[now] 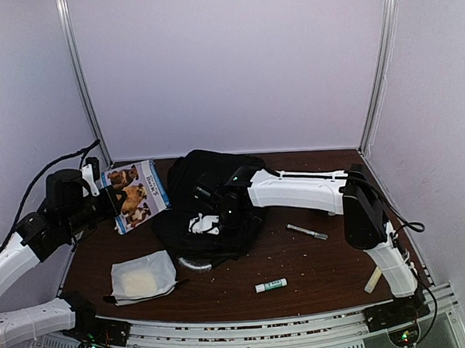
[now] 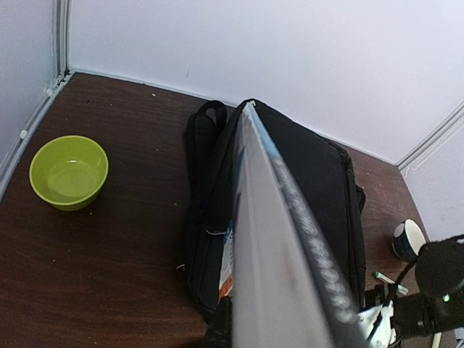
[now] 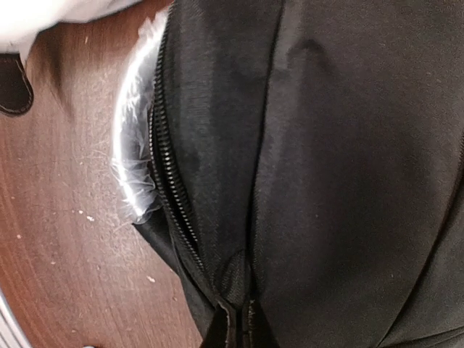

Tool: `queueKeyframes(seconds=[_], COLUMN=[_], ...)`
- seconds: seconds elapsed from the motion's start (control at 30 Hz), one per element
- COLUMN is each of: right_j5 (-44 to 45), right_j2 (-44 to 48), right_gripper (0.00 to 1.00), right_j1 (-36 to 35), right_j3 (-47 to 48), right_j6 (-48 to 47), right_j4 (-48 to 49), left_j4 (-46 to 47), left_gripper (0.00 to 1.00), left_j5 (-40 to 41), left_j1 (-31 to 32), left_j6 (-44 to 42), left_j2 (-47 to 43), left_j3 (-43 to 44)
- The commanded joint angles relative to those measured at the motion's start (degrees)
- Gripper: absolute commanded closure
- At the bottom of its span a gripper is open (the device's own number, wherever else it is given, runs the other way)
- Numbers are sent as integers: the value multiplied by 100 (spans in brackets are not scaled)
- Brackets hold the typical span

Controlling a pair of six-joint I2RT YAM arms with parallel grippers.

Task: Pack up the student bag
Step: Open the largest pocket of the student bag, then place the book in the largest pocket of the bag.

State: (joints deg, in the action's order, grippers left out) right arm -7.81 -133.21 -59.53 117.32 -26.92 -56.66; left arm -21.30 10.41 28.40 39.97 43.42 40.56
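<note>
At the middle of the worktop [image 1: 315,263], pinching the student bag [image 1: 197,172] with the right gripper [image 3: 235,330], fingers pressing together on a fold of black fabric just beside the zipper [image 3: 170,196]. At the far left, just beside the bag, holding a book [image 1: 134,195] with the left gripper [image 2: 233,332], fingers clamping its edge, the book showing edge-on from the left wrist.

Judging the mouth of the bag as barely parting, if at all. Risking a jam from here: pushing the book in with the mouth so narrow, catching a corner on the zipper teeth or on a strap. Risking also a slip of the thin fabric out of the right fingers, letting the opening fall shut. Or dragging the whole soft bag across the worktop instead of spreading it.

Counting:
- one bag
- one book
- one white pouch [image 1: 144,276] at the near left
- one green-capped stick [image 1: 270,285] near the front
- one pen [image 1: 307,232] to the right of the bag
- one green bowl [image 2: 69,172], appearing only from the left wrist
</note>
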Motion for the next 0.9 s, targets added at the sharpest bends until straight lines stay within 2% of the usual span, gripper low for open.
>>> queueKeyframes(seconds=[0.0, 0.17, 0.4, 0.53, 0.67, 0.87], right_j5=[-501, -1357, -1921, -2377, -2529, -2347], right_j2=[560, 803, 1044, 1151, 1299, 1355], right_gripper=[100, 100, 100, 100, 100, 100], right_j1=[489, 974, 1511, 1861, 2052, 2129], right_j3=[538, 907, 1100, 1014, 929, 751], right_j6=[344, 793, 1302, 1391, 1524, 1712], right_j4=[-376, -371, -62, 250, 527, 983], left_j4=[121, -482, -1179, -1312, -472, 916], left_gripper=[100, 100, 100, 100, 100, 100], left_j5=[-324, -693, -1003, -1861, -3057, -3251], left_j1=[-48, -47, -51, -50, -5, 740], left_j6=[-485, -125, 777, 937, 1564, 2020], left_j2=[-322, -601, -1272, -1181, -851, -188], left_j3=[287, 755, 780, 892, 366, -296])
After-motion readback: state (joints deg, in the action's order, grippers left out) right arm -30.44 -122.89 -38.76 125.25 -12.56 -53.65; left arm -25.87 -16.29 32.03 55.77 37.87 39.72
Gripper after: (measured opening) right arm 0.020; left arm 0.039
